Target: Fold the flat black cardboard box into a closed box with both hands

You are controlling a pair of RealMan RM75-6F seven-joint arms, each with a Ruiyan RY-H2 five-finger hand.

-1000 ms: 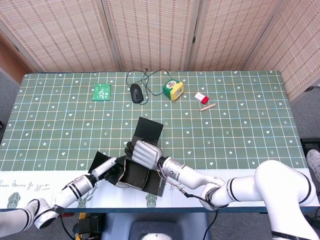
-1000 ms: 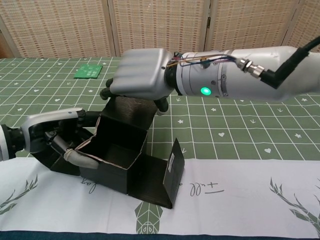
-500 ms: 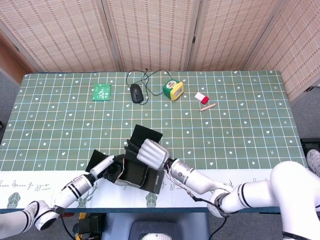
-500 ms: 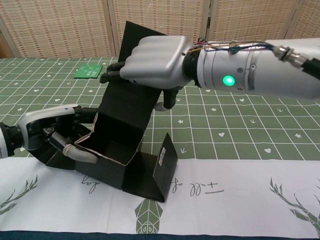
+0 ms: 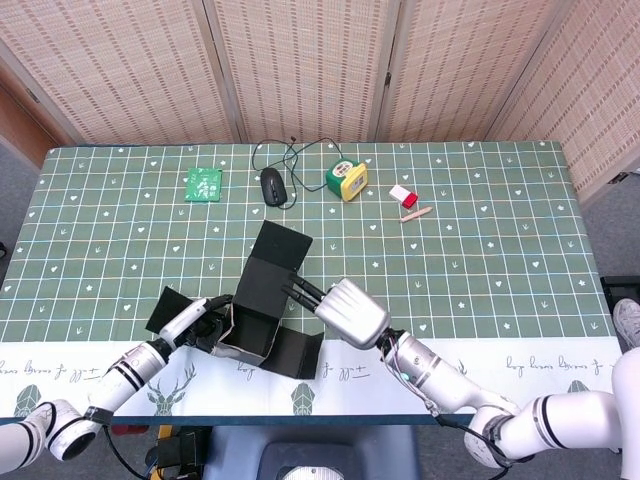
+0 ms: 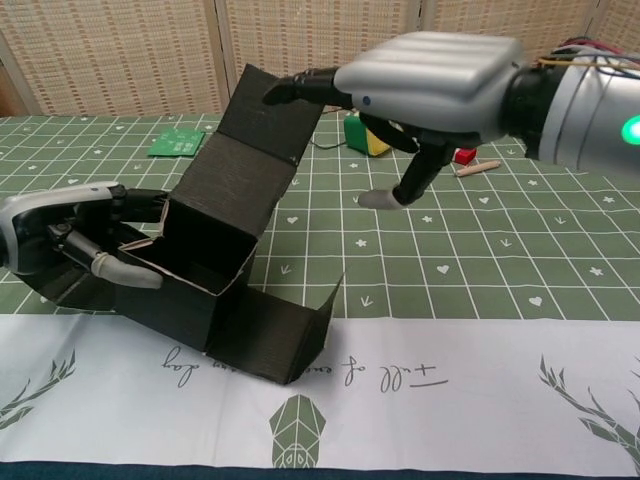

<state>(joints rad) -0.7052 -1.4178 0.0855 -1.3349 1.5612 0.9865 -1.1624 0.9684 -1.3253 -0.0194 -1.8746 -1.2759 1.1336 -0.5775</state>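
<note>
Right hand (image 6: 430, 80) has lifted off the box (image 6: 215, 250) lid.

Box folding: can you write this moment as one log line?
box: half-folded, lid up | left hand: holds side wall | right hand: fingertips at lid

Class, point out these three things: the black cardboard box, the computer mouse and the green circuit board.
black cardboard box (image 6: 240, 180), chest view, on its raised back panel.
computer mouse (image 5: 272, 185), head view, middle of its body.
green circuit board (image 5: 203, 184), head view, centre of its face.
</note>
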